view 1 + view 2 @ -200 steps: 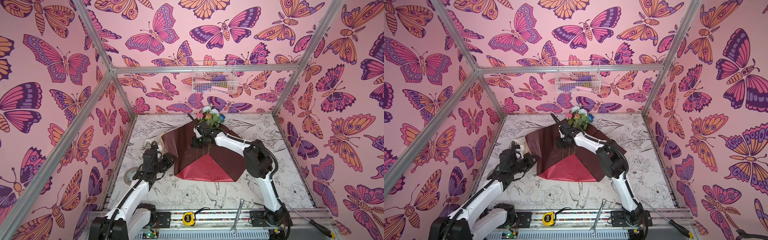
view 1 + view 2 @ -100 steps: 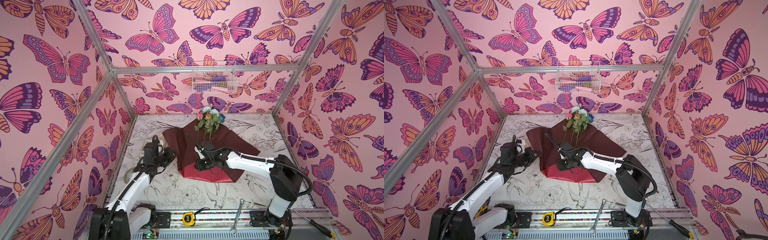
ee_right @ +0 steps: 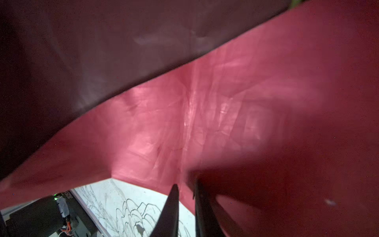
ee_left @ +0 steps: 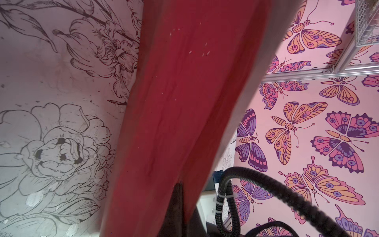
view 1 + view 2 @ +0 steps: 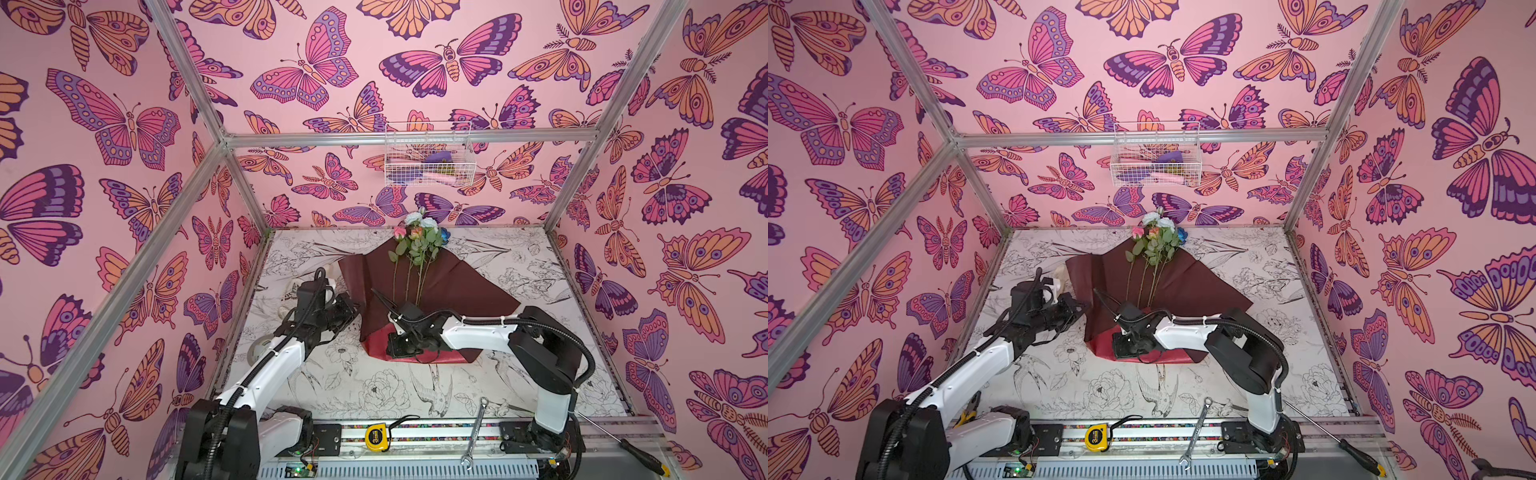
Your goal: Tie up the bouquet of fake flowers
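The right arm has just swung away from the flower stems in the middle of the sheet and now sits low at the near edge. The turned-up corner of the wrapping paper (image 5: 457, 286), a broad bright-red triangle a moment ago, has flattened to a narrow strip there. I judge that the wrap is still being folded and nothing is tied yet.

The bouquet of fake flowers (image 5: 417, 249) lies on the paper at the middle of the table (image 5: 374, 395), with its heads toward the back wall and its stems bare and uncovered.

The left gripper (image 5: 351, 306) stays at the sheet's left edge. Its fingers (image 4: 178, 197) are pressed together on the paper, which stretches taut away from them. The right gripper (image 5: 399, 351) has its fingers (image 3: 172, 205) narrow, with a slim gap that the paper's crease runs into. I cannot tell whether they really clamp it.

The paper is thin and creased. It is glossy dark maroon on one face and a lighter red on the other, glowing where light passes through. The stems are thin, stiff and green, and the petals and leaves look soft.
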Controlling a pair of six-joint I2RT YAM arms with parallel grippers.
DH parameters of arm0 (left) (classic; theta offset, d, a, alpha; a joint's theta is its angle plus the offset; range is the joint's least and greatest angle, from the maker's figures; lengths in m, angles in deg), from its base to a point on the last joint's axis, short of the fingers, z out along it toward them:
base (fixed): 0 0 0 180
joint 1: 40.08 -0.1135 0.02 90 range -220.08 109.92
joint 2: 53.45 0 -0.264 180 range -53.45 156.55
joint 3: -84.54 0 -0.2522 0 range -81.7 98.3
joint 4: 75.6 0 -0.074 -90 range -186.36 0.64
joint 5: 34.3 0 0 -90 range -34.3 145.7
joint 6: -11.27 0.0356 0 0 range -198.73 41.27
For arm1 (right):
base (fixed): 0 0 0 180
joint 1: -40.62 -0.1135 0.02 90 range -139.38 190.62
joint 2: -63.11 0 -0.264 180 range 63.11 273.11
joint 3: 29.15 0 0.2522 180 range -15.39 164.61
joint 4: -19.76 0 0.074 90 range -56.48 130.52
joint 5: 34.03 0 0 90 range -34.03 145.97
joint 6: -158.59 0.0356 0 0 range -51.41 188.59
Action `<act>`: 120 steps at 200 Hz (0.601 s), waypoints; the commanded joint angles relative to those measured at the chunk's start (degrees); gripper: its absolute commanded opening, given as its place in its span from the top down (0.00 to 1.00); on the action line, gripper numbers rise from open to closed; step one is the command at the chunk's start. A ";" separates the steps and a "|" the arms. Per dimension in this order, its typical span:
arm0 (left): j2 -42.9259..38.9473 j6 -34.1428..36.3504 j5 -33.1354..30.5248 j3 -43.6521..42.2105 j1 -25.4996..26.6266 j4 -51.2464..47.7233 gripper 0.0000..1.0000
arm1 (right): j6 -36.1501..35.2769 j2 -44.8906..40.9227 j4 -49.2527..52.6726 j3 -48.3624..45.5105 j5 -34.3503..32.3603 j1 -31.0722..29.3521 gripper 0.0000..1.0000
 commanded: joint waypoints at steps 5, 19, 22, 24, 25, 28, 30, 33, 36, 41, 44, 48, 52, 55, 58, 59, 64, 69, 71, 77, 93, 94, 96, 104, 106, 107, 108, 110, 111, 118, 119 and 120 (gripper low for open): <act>0.17 -0.76 -0.80 0.58 0.46 1.10 1.00 | 1.11 2.02 0.12 3.14 -0.39 -0.24 0.82; 0.07 -0.93 -0.95 0.84 0.56 1.16 1.00 | 1.41 2.68 1.18 3.43 -1.31 -0.04 0.83; 0.08 -0.90 -0.97 0.90 0.62 1.24 1.00 | 1.57 2.85 1.27 3.40 -1.42 -0.02 0.83; 0.01 -0.95 -0.98 0.94 0.64 1.28 1.00 | 1.69 2.99 1.28 3.37 -1.41 0.08 0.84; 0.04 -0.95 -1.02 0.99 0.68 1.26 1.00 | 1.75 2.96 1.28 3.41 -1.42 0.10 0.84; 0.07 -1.04 -1.15 1.09 0.79 1.31 1.00 | 1.99 3.18 1.35 3.44 -1.39 0.15 0.84; 0.08 -1.00 -1.20 1.18 0.81 1.41 1.00 | 2.16 3.26 1.30 3.45 -1.36 0.23 0.84; 0.12 -1.00 -1.39 1.33 0.95 1.39 1.00 | 2.41 3.45 1.29 3.32 -1.21 0.33 0.84; 0.20 -1.06 -1.46 1.50 1.10 1.47 1.00 | 2.62 3.59 1.22 3.33 -1.04 0.41 0.85; 0.37 -1.13 -1.59 1.83 1.29 1.49 1.00 | 2.99 3.85 1.15 3.33 -0.67 0.55 0.85; 0.50 -1.13 -1.74 2.08 1.42 1.56 1.00 | 3.21 3.90 1.09 3.35 -0.45 0.66 0.85; 0.79 -1.09 -1.90 2.35 1.56 1.57 1.00 | 3.50 4.03 0.90 3.19 -0.16 0.75 0.85; 1.03 -1.18 -2.01 2.67 1.82 1.52 1.00 | 3.83 4.04 0.66 3.04 -0.02 0.81 0.86; 1.28 -1.28 -2.10 2.81 1.91 1.68 1.00 | 3.99 4.16 0.52 3.01 0.19 0.88 0.86; 1.50 -1.34 -2.19 3.08 2.03 1.82 1.00 | 4.20 4.21 0.38 2.87 0.37 0.90 0.86; 1.54 -1.37 -2.20 3.16 2.08 1.83 1.00 | 4.28 4.19 0.39 2.80 0.39 0.95 0.86; 1.95 -1.54 -2.33 3.52 2.30 2.01 1.00 | 4.56 4.19 0.11 2.72 0.62 0.99 0.86; 2.44 -1.80 -2.45 3.86 2.46 2.36 1.00 | 4.90 4.17 0.03 2.59 0.89 0.99 0.86; 2.58 -1.90 -2.47 4.03 2.55 2.44 1.00 | 5.00 4.08 -0.02 2.53 0.95 0.99 0.86; 3.22 -2.14 -2.56 4.40 2.81 2.96 1.00 | 5.30 4.00 -0.11 2.30 1.21 1.05 0.86; 4.67 -2.76 -2.87 5.65 3.73 4.15 1.00 | 5.91 3.38 -0.33 1.44 1.38 1.06 0.87; 4.74 -2.78 -2.85 5.67 3.77 4.23 1.00 | 5.93 3.34 -0.40 1.44 1.38 1.07 0.87; 4.96 -2.73 -2.83 5.93 3.91 4.33 1.00 | 6.05 3.24 -0.50 1.23 1.38 1.08 0.87; 5.70 -2.67 -2.91 6.80 4.64 4.66 1.00 | 6.27 2.54 -0.97 0.47 1.38 1.08 0.87; 5.88 -2.64 -2.96 7.13 4.81 4.66 1.00 | 6.35 2.36 -1.12 0.28 1.33 1.08 0.87; 5.92 -2.59 -2.98 7.20 4.92 4.71 1.00 | 6.37 2.25 -1.19 0.24 1.36 1.08 0.87; 5.94 -2.57 -2.99 7.24 5.02 4.73 1.00 | 6.38 2.16 -1.19 0.13 1.32 1.08 0.87; 5.96 -2.46 -3.09 7.46 5.21 4.72 1.00 | 6.38 1.98 -1.29 -0.04 1.25 1.08 0.87; 5.96 -2.46 -3.13 7.59 5.34 4.69 1.00 | 6.38 1.89 -1.32 -0.14 1.27 1.08 0.87; 8.14 -2.11 -3.18 8.27 6.09 4.75 1.00 | 6.31 1.27 -1.63 -0.78 0.87 1.15 0.86; 8.28 -2.11 -3.18 8.39 6.18 4.71 1.00 | 6.26 1.01 -1.67 -0.78 0.77 1.11 0.86; 8.44 -2.02 -3.18 8.49 6.27 4.68 1.00 | 6.19 1.01 -1.69 -0.95 0.72 1.14 0.86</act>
